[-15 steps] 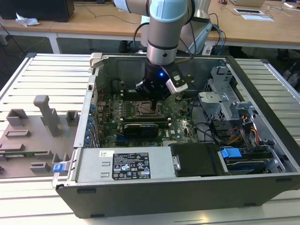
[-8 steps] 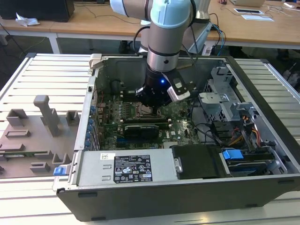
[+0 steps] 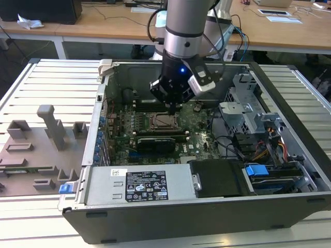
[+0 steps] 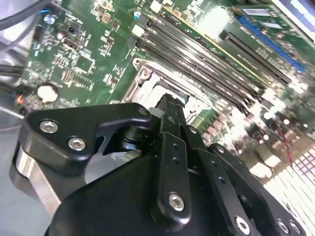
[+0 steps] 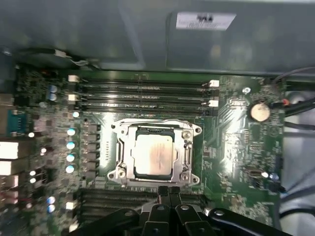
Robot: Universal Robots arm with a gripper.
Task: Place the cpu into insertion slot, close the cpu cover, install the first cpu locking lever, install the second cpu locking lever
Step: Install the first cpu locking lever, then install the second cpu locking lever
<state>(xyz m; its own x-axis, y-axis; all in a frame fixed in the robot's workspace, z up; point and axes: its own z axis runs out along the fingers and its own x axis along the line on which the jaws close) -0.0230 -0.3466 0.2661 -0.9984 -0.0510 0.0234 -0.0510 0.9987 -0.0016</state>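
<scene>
Green motherboard (image 5: 231, 147): matte silver cpu (image 5: 153, 156) sits in insertion slot (image 5: 129, 147), shiny cpu cover (image 5: 184, 132) framing it; black gripper (image 5: 170, 192) clenched, empty, above.

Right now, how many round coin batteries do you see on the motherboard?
1: the coin battery sits on the motherboard, apart from the cpu; the gripper may hide others.

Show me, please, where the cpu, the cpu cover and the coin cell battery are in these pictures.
cpu (image 5: 153, 155): first wrist view, middle of its silver-grey top.
cpu cover (image 5: 185, 156): first wrist view, one side bar of the metal frame.
coin cell battery (image 5: 260, 111): first wrist view, centre of its round face.
</scene>
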